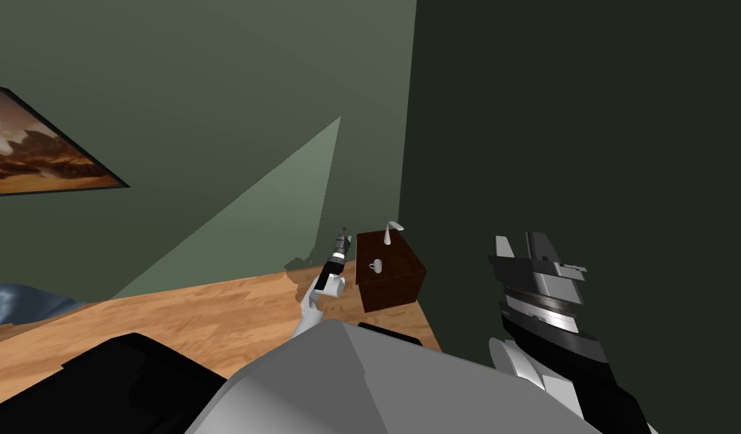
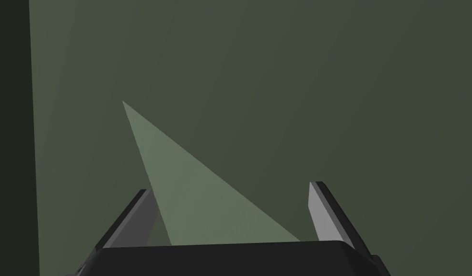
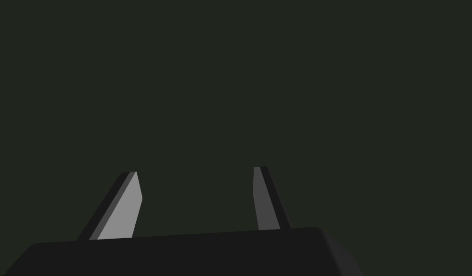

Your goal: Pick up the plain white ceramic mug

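The white mug (image 1: 376,265) stands upright on top of a small dark brown cabinet (image 1: 397,292) tucked into the corner where the green wall meets the darker one; which way its handle faces is too small to tell. From the left, a framed painting (image 1: 38,151) hangs on the green wall and the wooden floor (image 1: 203,316) runs up to the cabinet. The left gripper (image 1: 342,239) hovers just beside the cabinet's left edge, over the floor rather than over the top, its fingers spread apart with nothing between them. It points at the wall, not at the mug — so the first risk is a reach begun from this aim, which would likely carry the blades past the mug or drive the dark gripper body into the cabinet's side. A sideways sweep could also catch the mug low and tip it or slide it toward the edge. Just behind the mug stands a small white lamp-like thing (image 1: 391,230), and an overshooting approach may knock it. Farther right, the right gripper (image 3: 195,170) is raised well apart from the cabinet, fingers likewise apart and empty — little hazard unless it swings inward.
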